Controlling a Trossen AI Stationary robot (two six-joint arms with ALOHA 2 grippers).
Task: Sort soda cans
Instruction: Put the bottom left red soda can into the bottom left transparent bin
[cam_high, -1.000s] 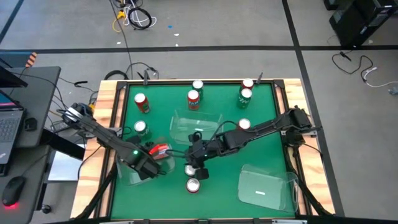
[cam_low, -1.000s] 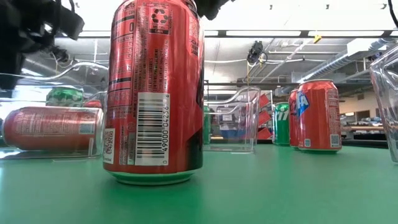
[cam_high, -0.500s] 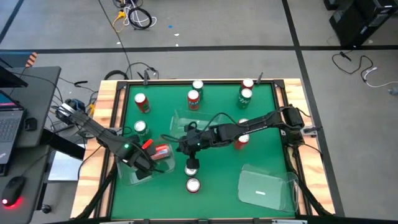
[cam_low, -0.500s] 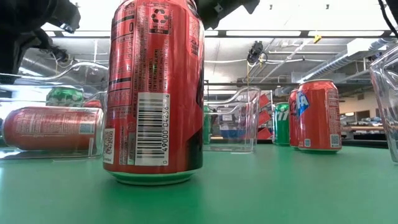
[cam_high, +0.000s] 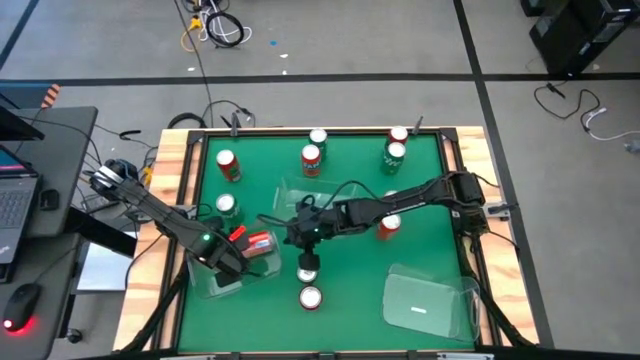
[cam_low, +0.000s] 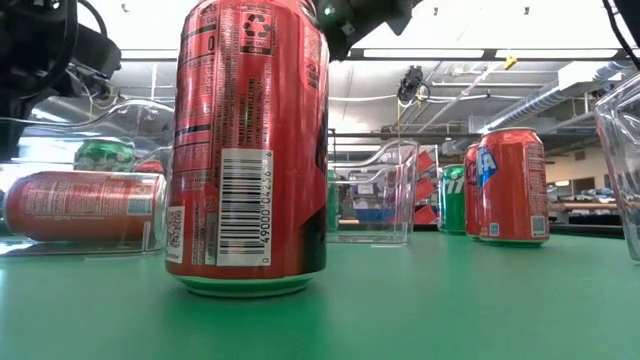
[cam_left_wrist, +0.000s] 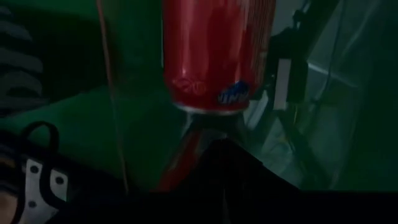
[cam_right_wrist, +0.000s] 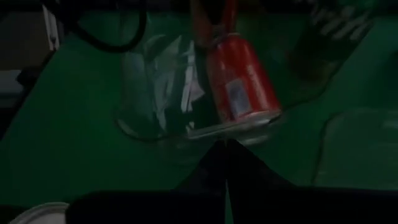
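Right gripper (cam_high: 300, 233), fingers pressed together and empty, hangs at centre frame in the high view. Nearest upright red can (cam_high: 307, 264) stands just below it, axis vertical. Left gripper (cam_high: 238, 262), also pressed together, sits lower left over the clear bin (cam_high: 205, 282) holding 1 lying red can (cam_high: 259, 243). A second bin (cam_high: 285, 197) crowds the upper side.

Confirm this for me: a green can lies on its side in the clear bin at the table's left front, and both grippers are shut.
Wrong on the colour. The can lying on its side in the clear bin is red, as the high view shows and the low view confirms. The rest stands: the left gripper over that bin and the right gripper near the table's middle are both shut.
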